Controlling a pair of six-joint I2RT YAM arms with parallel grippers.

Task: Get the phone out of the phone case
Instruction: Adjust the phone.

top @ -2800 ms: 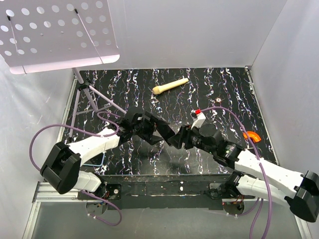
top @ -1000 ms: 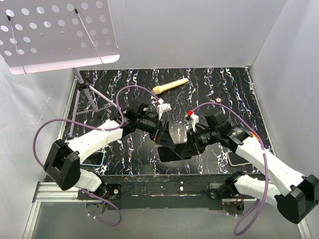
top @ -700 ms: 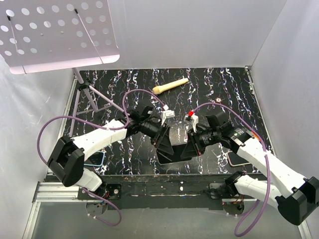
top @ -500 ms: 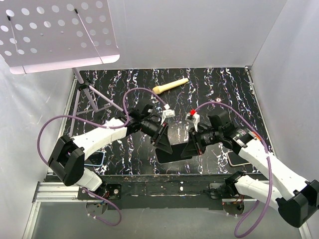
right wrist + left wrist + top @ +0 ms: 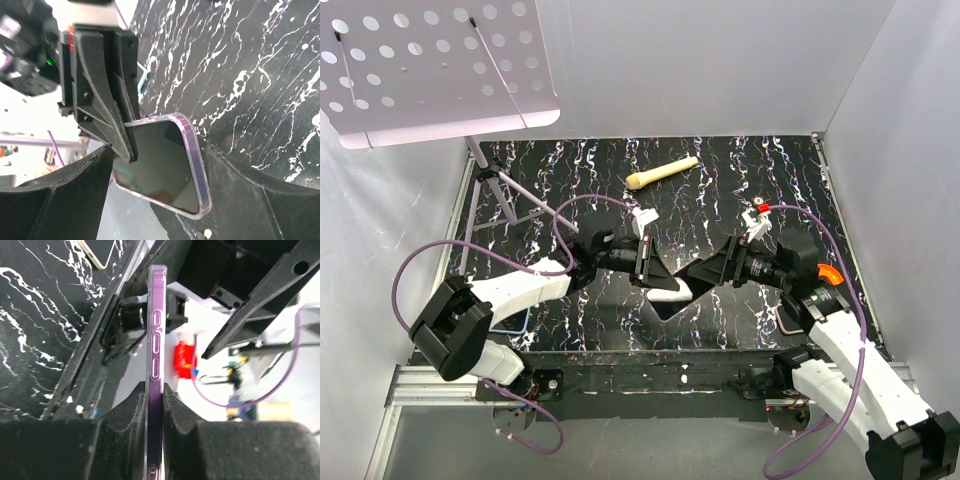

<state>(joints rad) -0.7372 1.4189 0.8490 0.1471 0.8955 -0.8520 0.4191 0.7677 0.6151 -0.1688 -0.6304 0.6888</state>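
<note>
One phone case [image 5: 155,340], pinched by left hand [image 5: 155,392], right hand [image 5: 159,149] open beside

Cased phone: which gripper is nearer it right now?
Left. The left gripper has its fingers shut on the edge of the cased phone, holding it. The right gripper is open, its fingers spread wide around the phone's free end, not clamping it.

Clear-cased dark phone [image 5: 670,290] sits mid-counter, above the near edge, in my left end effector [image 5: 645,265]. Right end effector [image 5: 705,272] is just right of it, fingers spread either side of its corner. Tan wooden pestle [image 5: 662,172] lies behind, far centre of the black marbled counter [image 5: 760,170]. White perforated music stand [image 5: 440,70] is over the far-left corner.
</note>
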